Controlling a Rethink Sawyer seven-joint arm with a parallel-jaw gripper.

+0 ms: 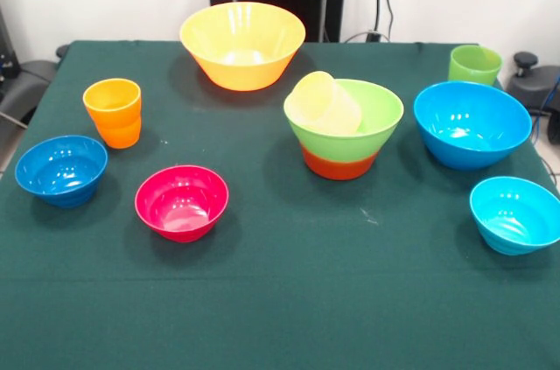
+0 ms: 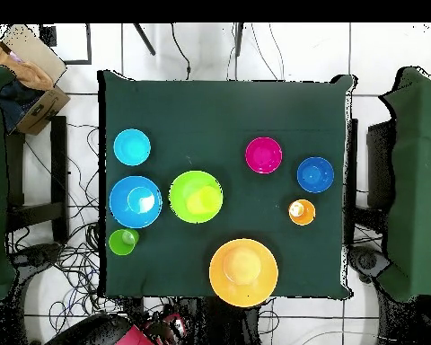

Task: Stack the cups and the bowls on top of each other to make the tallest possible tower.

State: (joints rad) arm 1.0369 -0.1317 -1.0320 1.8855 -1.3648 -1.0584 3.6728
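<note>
Where the dark green tablecloth (image 1: 280, 300) shows its middle, the pile stands a little toward the side of the two big-blue and cyan bowls.

Tower: orange-red bowl (image 1: 339, 163) at the bottom, upright; light green bowl (image 1: 350, 125) nested in it, upright; pale yellow cup (image 1: 324, 104) lying tilted inside the green bowl, its mouth turned sideways and leaning on the bowl's wall. In the overhead view only the green bowl (image 2: 196, 197) and the cup (image 2: 201, 201) show; the red bowl is hidden beneath.

Big blue bowl (image 1: 472, 123): upright, just beside the tower, apart from it.

Light green cup (image 1: 475, 65): upright, near the table's edge, behind the big blue bowl in the front view.

Small cyan bowl (image 1: 514, 213): upright, near the big blue bowl, close to the table's edge.

Big yellow-orange bowl (image 1: 242, 44): upright, alone, near the tower but not touching.

Magenta bowl (image 1: 182, 203): upright, well apart from the tower, between it and the small dark blue bowl.

Small dark blue bowl (image 1: 61, 170): upright, near the table's edge.

Orange cup (image 1: 113, 112): upright, just beside the dark blue bowl, apart from it.

Gripper: seen in neither view; whether it is spread or pressed together cannot be told.

Surroundings: cables (image 2: 71, 269) on the floor round the table in the overhead view.
</note>
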